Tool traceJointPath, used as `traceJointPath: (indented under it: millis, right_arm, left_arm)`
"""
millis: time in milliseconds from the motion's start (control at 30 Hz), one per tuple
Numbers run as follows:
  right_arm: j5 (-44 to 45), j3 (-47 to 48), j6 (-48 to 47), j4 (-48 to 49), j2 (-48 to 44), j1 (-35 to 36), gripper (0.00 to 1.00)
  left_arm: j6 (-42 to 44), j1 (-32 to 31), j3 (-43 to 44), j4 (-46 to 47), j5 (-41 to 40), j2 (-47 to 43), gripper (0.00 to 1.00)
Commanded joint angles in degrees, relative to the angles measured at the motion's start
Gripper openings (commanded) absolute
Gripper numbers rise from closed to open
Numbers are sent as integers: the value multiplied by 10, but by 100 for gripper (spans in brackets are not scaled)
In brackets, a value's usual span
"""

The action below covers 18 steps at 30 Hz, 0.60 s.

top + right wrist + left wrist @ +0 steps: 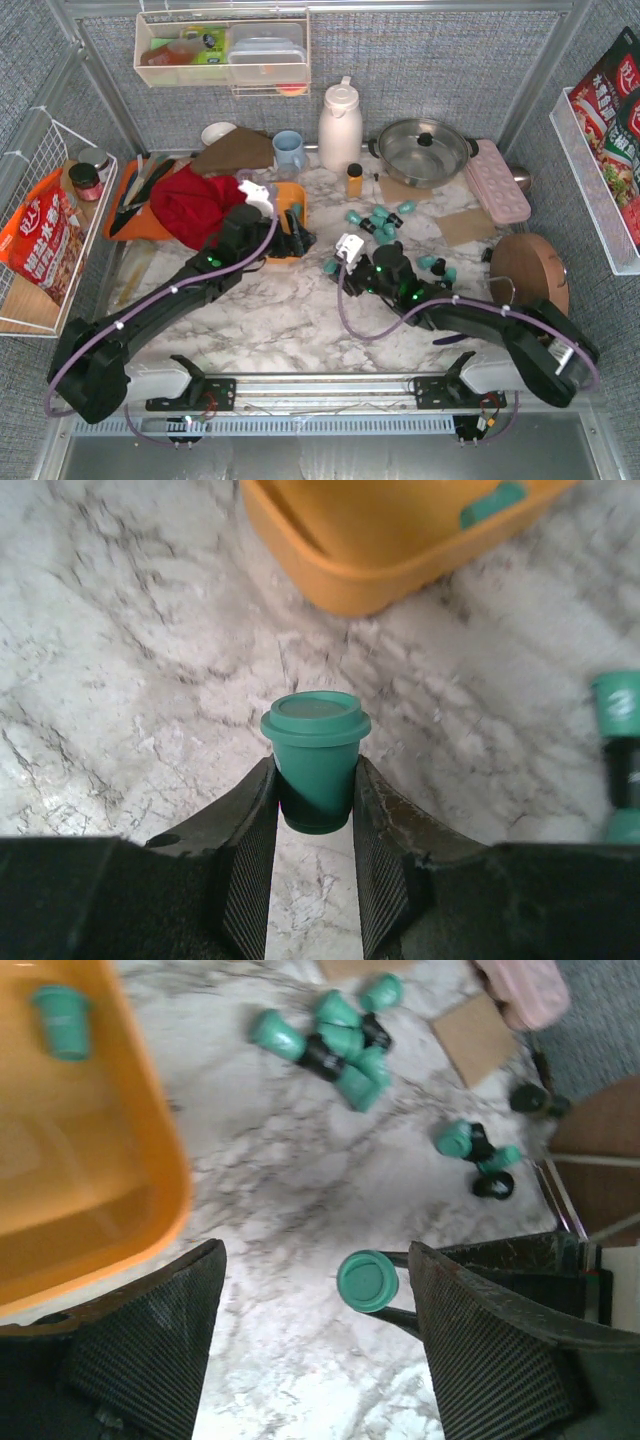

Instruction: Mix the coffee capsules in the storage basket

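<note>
The orange-yellow storage basket (293, 193) sits left of centre; it also shows in the left wrist view (90, 1160) and the right wrist view (380, 550). One teal capsule (62, 1022) lies inside it. My right gripper (315, 780) is shut on a teal capsule (315, 750), held upright well above the marble, near the basket's corner (331, 266). My left gripper (315, 1290) is open and empty beside the basket (297, 236). Several teal and black capsules (378, 222) lie loose on the marble, and a smaller group (436, 268) lies further right.
A red cloth (200, 205) lies over an orange cutting board (128, 218) at the left. At the back stand a white jug (340, 125), a blue mug (289, 150), a steel pot (425, 150), a pink egg tray (497, 180) and an amber bottle (354, 180). A round wooden lid (530, 270) is at the right.
</note>
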Motion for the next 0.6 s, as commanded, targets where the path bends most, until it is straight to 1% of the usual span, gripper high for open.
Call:
traceJointPath:
  millis: [0, 33, 167, 333, 567]
  right_arm:
    - [-30, -30, -39, 81, -67, 1, 9]
    - [-33, -39, -53, 89, -83, 1, 9]
    - [-45, -82, -89, 120, -144, 2, 9]
    - [-42, -95, -112, 89, -203, 2, 9]
    - [-33, -102, -122, 76, -239, 2, 8]
  left_arm:
    - [29, -51, 31, 28, 7, 22, 79]
    - [31, -58, 36, 28, 7, 27, 76]
    - [34, -76, 45, 37, 10, 39, 73]
    - [34, -93, 39, 79, 41, 39, 71]
    - [37, -104, 33, 108, 117, 37, 71]
